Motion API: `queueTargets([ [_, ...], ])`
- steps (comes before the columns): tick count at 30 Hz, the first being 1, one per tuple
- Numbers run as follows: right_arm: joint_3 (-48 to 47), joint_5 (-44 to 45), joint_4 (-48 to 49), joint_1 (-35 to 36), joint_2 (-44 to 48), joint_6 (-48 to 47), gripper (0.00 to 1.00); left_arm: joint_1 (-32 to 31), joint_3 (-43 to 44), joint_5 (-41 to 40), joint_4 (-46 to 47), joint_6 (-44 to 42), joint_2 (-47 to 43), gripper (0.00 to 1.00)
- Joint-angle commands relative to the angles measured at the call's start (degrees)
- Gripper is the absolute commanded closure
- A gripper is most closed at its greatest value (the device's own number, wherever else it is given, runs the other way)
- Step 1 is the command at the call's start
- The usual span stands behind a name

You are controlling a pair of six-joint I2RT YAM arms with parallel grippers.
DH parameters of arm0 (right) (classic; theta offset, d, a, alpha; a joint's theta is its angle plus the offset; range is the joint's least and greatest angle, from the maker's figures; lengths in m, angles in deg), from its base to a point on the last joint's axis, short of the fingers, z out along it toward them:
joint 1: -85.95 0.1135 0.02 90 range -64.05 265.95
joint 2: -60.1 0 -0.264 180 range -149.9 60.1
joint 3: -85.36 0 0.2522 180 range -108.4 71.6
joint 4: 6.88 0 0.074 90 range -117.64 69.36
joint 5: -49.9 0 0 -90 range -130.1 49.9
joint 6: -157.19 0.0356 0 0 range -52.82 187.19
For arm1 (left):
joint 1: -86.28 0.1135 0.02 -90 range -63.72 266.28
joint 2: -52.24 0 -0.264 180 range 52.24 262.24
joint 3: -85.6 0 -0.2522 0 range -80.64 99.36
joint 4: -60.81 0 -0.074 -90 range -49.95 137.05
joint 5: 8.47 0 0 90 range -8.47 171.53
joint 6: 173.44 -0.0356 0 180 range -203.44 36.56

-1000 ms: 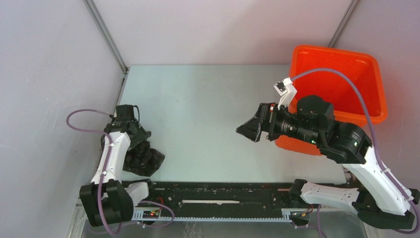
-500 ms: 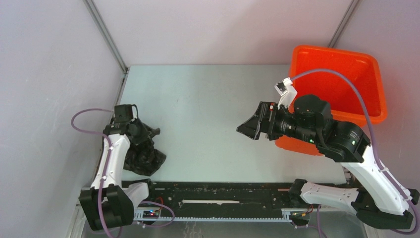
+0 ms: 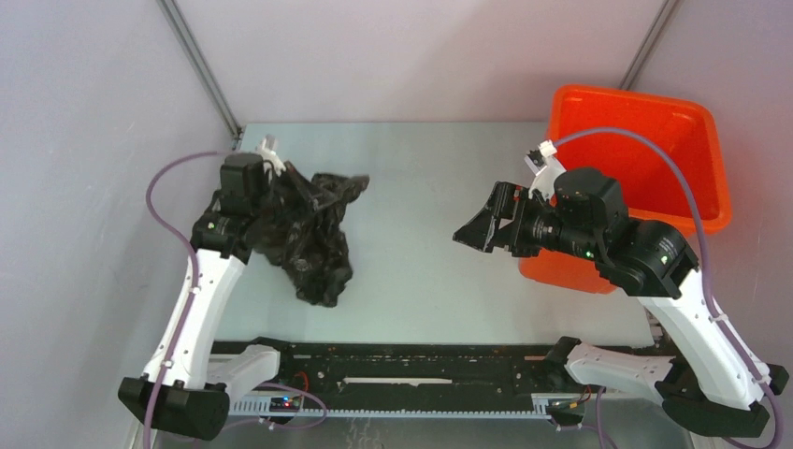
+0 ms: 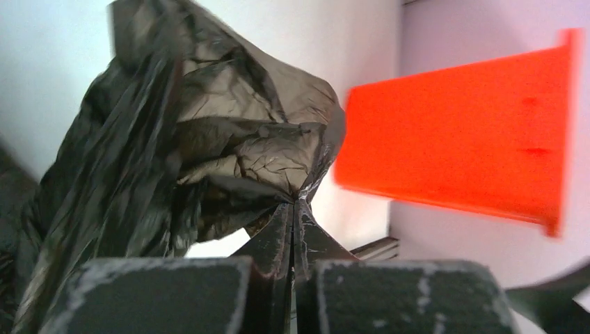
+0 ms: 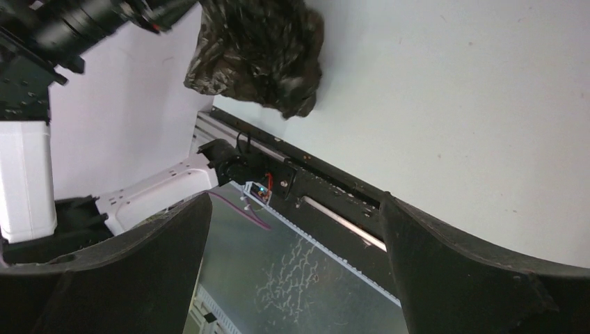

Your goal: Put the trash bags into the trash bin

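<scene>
At bench (image 3: pixel 421 168) left edge: left fingers (image 4: pixel 291 224) pinched shut on a fold of the trash bag (image 3: pixel 313 238), held raised for carrying; right of centre: right fingers (image 3: pixel 479 229) spread, empty, probably ready to assist; far right corner: trash bin (image 3: pixel 627 92), bagless.

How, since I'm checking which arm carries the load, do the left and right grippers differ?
The left gripper is shut on the trash bag; the right gripper is open and empty. The left gripper is over the left side of the table, while the right gripper is beside the trash bin. Both are black.
</scene>
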Motion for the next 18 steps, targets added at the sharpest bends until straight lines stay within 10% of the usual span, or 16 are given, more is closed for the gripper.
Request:
queueTargets([
  [1,0.1,-4.5,2.7,-1.1,1.1,-1.9,0.0,-4.3,14.0,2.7,4.6,3.7,3.1,1.0],
  [7,0.0,-6.1,4.0,-1.2,0.4,-2.0,0.0,-10.2,17.2,1.6,5.4,3.3,6.0,1.0],
  [18,-4.9,-3.6,9.9,-1.7,-8.3,1.0,0.0,-16.2,-2.3,-0.7,10.3,7.3,-2.1,1.0],
])
